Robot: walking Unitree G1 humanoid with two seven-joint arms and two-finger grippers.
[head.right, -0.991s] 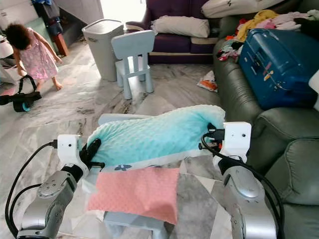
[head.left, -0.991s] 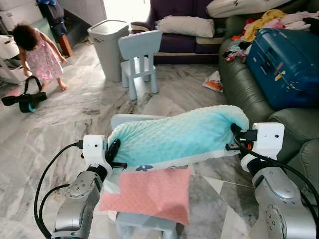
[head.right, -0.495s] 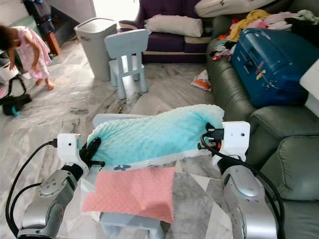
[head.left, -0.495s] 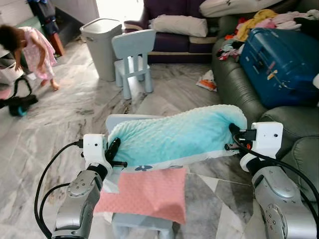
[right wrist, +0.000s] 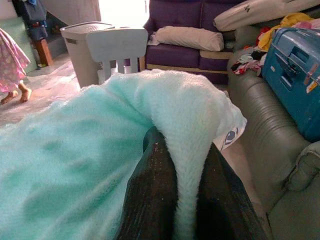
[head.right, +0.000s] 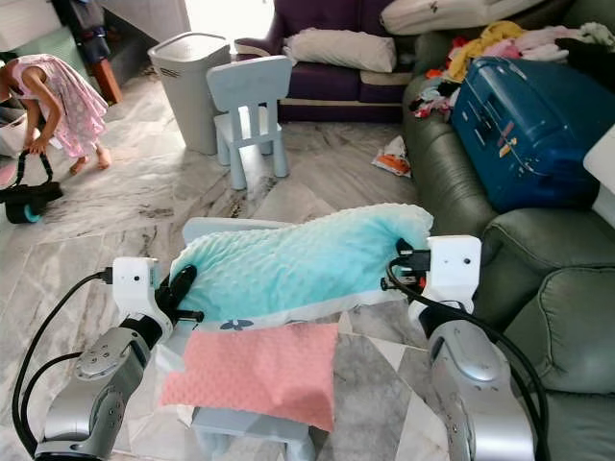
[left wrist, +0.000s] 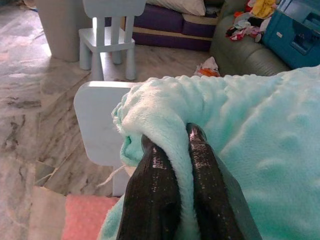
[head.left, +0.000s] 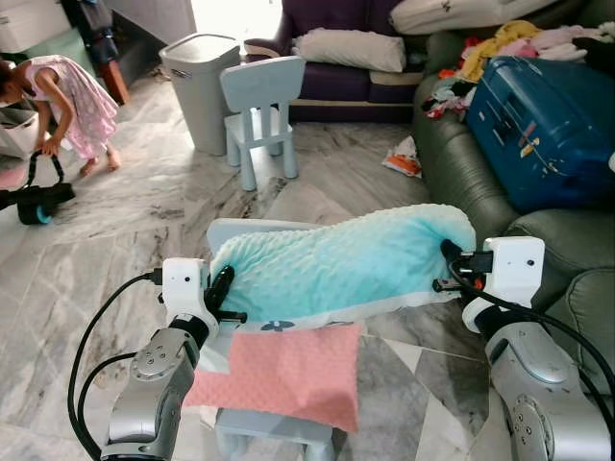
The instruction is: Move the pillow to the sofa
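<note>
A long mint-green dimpled pillow hangs in the air between my two arms, above a small pale blue chair. My left gripper is shut on its left end, and the black fingers pinch a fold of the fabric. At the other end, my right gripper is shut on the pillow's right corner, its fingers squeezing a ridge of fleece. A pink dimpled cloth lies draped under the pillow. The grey-green sofa runs along my right side.
A blue suitcase and heaped clothes lie on the green sofa. Ahead stand a second pale blue child's chair, a grey bin and a purple sofa with cushions. A child bends at far left.
The view swung slightly right and back. The child has moved left and bent down to the black bag. Both grippers keep their hold on the pillow.
</note>
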